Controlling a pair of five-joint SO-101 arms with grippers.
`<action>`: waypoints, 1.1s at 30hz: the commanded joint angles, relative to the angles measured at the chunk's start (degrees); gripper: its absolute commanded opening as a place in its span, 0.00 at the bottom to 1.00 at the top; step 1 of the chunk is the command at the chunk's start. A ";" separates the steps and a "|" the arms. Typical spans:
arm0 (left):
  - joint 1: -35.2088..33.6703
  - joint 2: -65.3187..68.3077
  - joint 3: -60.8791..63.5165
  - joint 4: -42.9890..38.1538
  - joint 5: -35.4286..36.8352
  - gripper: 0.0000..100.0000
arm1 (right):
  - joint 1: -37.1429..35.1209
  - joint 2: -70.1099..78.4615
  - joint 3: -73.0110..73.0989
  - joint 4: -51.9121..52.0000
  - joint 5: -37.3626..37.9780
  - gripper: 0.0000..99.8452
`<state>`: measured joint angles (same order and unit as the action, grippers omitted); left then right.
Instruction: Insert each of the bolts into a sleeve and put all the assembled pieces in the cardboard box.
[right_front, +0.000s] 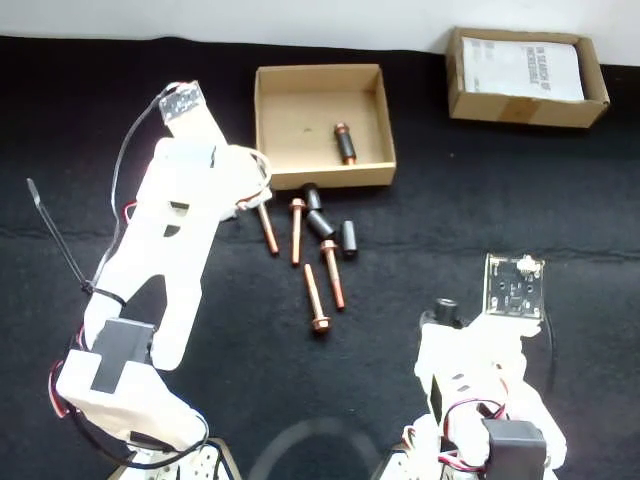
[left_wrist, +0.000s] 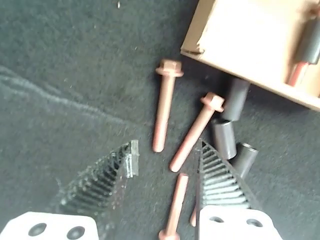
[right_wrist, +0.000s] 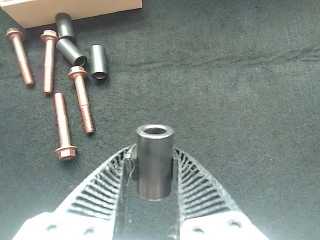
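1 assembled piece (right_front: 345, 143) in the box (right_front: 266, 120) — 4 bolts (right_front: 296, 230), 3 sleeves (right_front: 320, 222) loose. Right hand (right_wrist: 154, 156) grips a 4th sleeve (right_wrist: 155, 165); left hand (left_wrist: 167, 157) spread above bolts.

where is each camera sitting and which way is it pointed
High view: fixed above the table, looking down on the cardboard box, loose bolts, the left arm and right arm.
Left wrist view: on the left wrist, looking down past the open left gripper at bolts and loose sleeves by the box.
Right wrist view: on the right wrist, looking past the right gripper, shut on a dark sleeve, toward the pile.
Shared: both wrist views show the bolts, loose sleeves and box edge.
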<state>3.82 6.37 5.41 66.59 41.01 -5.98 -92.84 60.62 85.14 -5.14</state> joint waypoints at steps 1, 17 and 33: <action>0.66 1.54 -0.84 -1.93 -0.35 0.19 | 0.57 -0.66 -0.75 -1.01 0.00 0.01; 0.66 11.12 -0.92 -11.78 -2.46 0.19 | 0.57 -0.66 -0.75 -1.01 0.00 0.01; 0.31 17.54 -1.01 -18.99 -5.71 0.19 | 0.57 -0.66 -0.75 -1.01 0.00 0.01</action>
<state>3.82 23.69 5.32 48.40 35.65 -5.98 -92.84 60.62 85.14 -5.14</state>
